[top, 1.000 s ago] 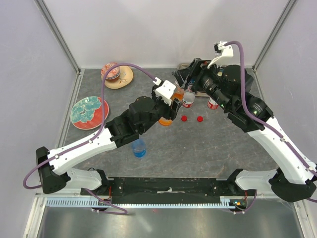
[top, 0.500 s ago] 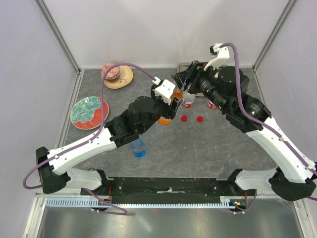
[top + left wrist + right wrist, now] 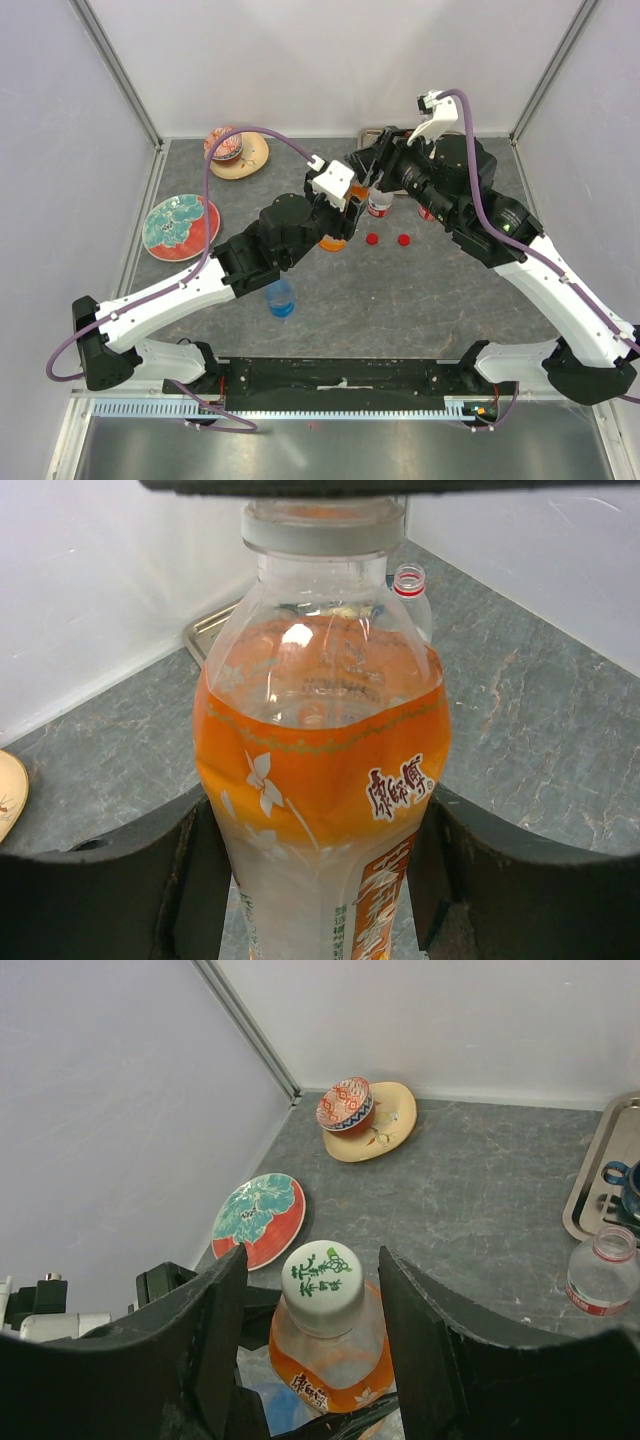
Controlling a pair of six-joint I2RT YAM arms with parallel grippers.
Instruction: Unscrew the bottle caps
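We've got the orange bottle [image 3: 320,770] upright mid-table [image 3: 420,300], with the left gripper [image 3: 318,880] clamped round its body. Up top, the right gripper [image 3: 312,1272] straddles the white cap [image 3: 322,1278], jaws part open, a sliver of gap on each side, nothing gripped. We judge this the cap-grab step. Next we need a square pinch on the cap, then a twist while the left holds firm. Two red caps [image 3: 371,239] lie loose nearby.

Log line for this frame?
left jaws: shut on orange bottle | right jaws: open around white cap, no contact | red caps: on table
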